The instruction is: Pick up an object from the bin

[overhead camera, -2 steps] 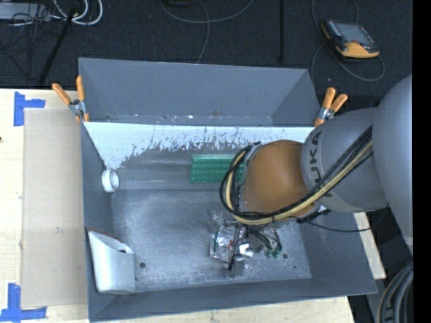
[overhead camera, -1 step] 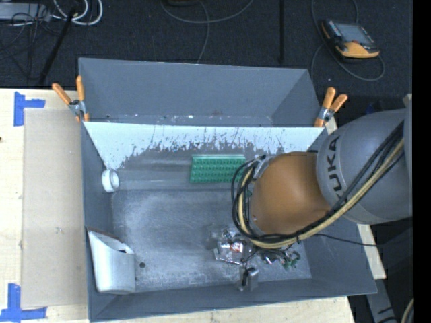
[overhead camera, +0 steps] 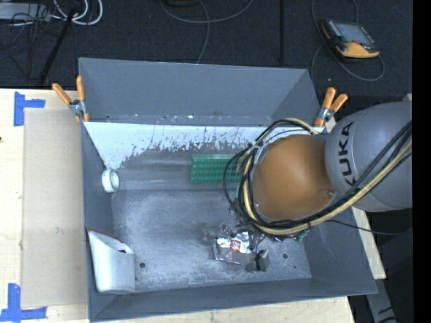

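Note:
My gripper [overhead camera: 258, 258] is low in the bin's front right part, mostly hidden under the arm's orange cover. Right beside it, on its left, lies a crumpled silver foil packet [overhead camera: 230, 248] with a small red and white mark on it. The packet rests on the bin floor and touches or nearly touches the gripper's dark tip; I cannot tell if it is gripped.
A clear plastic tube [overhead camera: 151, 177] with a white cap lies along the back wall, with a green ridged block [overhead camera: 211, 169] at its right end, partly behind the arm's cables. A white curled sheet [overhead camera: 111, 262] stands in the front left corner.

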Motion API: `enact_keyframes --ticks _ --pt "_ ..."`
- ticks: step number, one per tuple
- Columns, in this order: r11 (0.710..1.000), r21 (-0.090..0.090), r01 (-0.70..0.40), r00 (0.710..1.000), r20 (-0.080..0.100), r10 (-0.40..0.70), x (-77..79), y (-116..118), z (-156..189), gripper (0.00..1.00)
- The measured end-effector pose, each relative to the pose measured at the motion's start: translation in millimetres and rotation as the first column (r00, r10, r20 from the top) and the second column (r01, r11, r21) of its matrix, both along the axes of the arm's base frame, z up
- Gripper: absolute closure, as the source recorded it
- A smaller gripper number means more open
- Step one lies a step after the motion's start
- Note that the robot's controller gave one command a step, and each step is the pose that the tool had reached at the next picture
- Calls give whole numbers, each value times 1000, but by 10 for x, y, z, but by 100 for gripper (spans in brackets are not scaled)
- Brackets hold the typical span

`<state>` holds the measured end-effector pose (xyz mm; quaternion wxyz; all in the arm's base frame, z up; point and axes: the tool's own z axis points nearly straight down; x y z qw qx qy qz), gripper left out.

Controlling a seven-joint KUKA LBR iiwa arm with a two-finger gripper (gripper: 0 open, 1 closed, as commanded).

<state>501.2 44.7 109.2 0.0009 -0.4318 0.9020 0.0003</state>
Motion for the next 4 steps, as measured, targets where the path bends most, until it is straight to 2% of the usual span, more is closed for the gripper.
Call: enact_keyframes --ticks 1,2,3,4 --pt "990 0 -144 990 -2 144 377 3 -407 0" --pt "991 2 -137 991 -3 137 375 6 -413 0" --pt "991 2 -136 991 -3 136 377 5 -409 100" --pt "992 0 -130 992 2 130 383 17 103 100"
